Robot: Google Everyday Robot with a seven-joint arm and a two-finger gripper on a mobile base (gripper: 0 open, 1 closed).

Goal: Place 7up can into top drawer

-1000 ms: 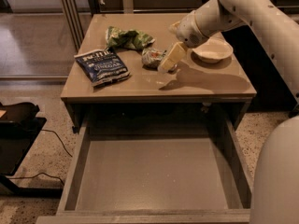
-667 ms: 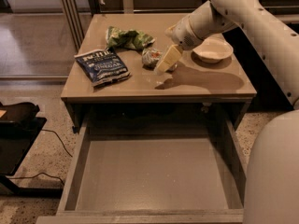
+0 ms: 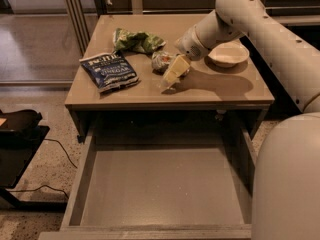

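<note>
The 7up can [image 3: 160,61], small, dented and silvery with some green, lies on the tan cabinet top [image 3: 125,91] near its middle. My gripper [image 3: 172,75] hangs from the white arm that reaches in from the upper right. It is low over the cabinet top, just right of the can and in front of it, very close to it; I cannot tell whether they touch. The top drawer [image 3: 165,186] is pulled wide open below the cabinet front. Its flat grey bottom is bare.
A green chip bag [image 3: 137,40] lies behind the can and a blue chip bag [image 3: 109,71] to its left. A white bowl [image 3: 228,54] sits at the right, behind the arm. My white body [image 3: 287,184] fills the lower right. A black stand [image 3: 20,134] is on the floor at left.
My gripper has moved a little to the left and down, closer to the 7up can. The can, the bags and the drawer have not moved.
</note>
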